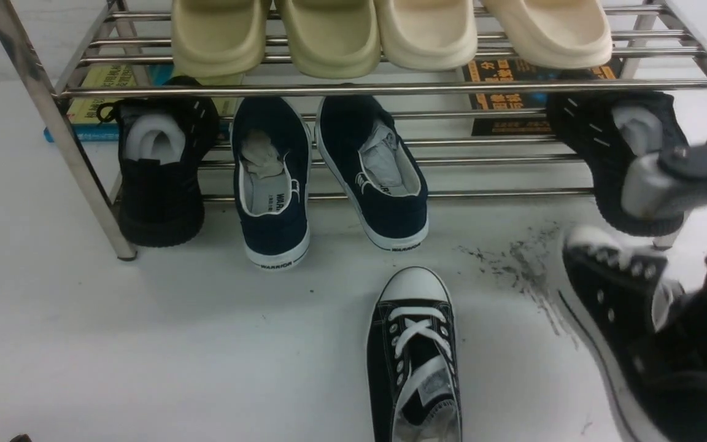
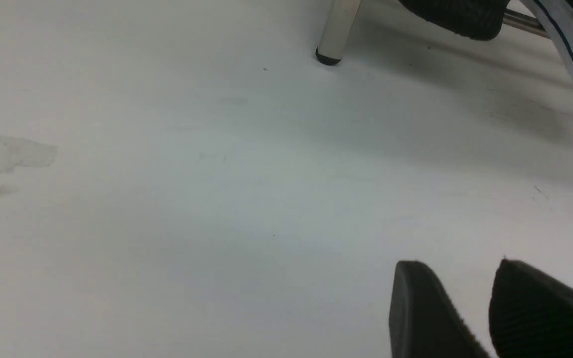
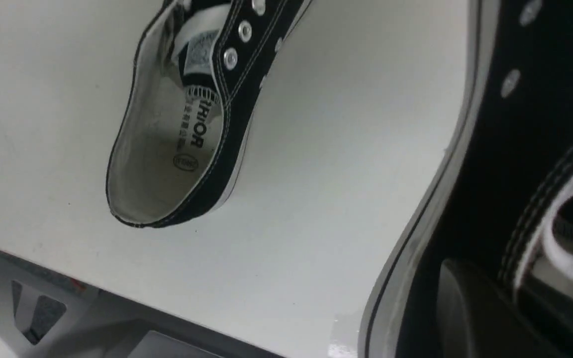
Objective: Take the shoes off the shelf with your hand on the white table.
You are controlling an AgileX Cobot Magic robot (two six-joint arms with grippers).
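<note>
In the front view, one canvas sneaker (image 1: 413, 356) lay flat on the smooth white table (image 1: 145, 344), off the steel-tube shelf (image 1: 390, 88), and the second sneaker (image 1: 611, 301) hung tilted at my right. In the left wrist view, my left gripper (image 2: 470, 318) stood parted and empty. In the right wrist view, my right gripper (image 3: 490, 303) clenched the second sneaker's canvas side, so I judged only setting it down remained.

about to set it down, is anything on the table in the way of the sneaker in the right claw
Nothing visible does. The held sneaker tilts beside the scuff streaks on bare white table; its mate lies apart to its left.
</note>
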